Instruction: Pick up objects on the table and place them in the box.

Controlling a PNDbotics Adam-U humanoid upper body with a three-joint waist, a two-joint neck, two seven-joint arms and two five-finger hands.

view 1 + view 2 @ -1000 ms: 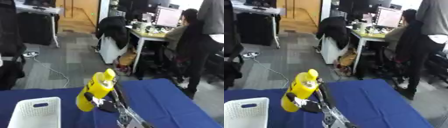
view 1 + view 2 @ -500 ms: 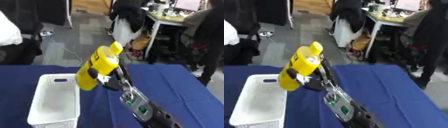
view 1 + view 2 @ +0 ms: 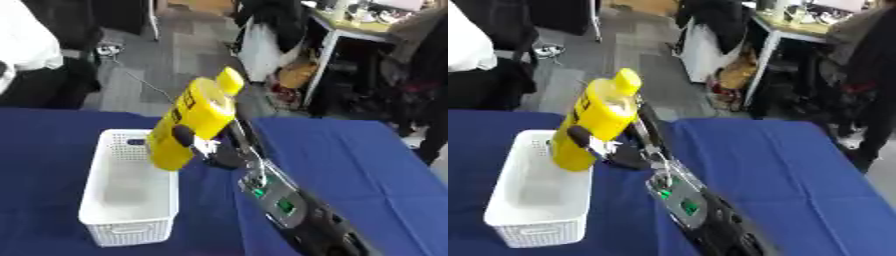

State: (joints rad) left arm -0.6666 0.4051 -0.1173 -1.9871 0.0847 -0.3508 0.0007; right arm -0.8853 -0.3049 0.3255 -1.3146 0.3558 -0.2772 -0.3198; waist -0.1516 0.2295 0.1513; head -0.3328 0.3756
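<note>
Right hand [image 3: 219,152], left eye view: fingers and thumb curled round a yellow bottle [image 3: 192,122] with a yellow cap and dark label print, held tilted in the air, its base over the right wall of the white perforated basket [image 3: 127,220], whose visible interior looks empty. Right eye view: same bottle, cap uppermost, above the basket on the blue tablecloth [image 3: 780,170].

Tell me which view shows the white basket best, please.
The left eye view: the whole white basket shows, with table around it. The right eye view shows it too, nearer the picture's left edge. In both, the yellow bottle in the right robot hand hides part of its right rim.
</note>
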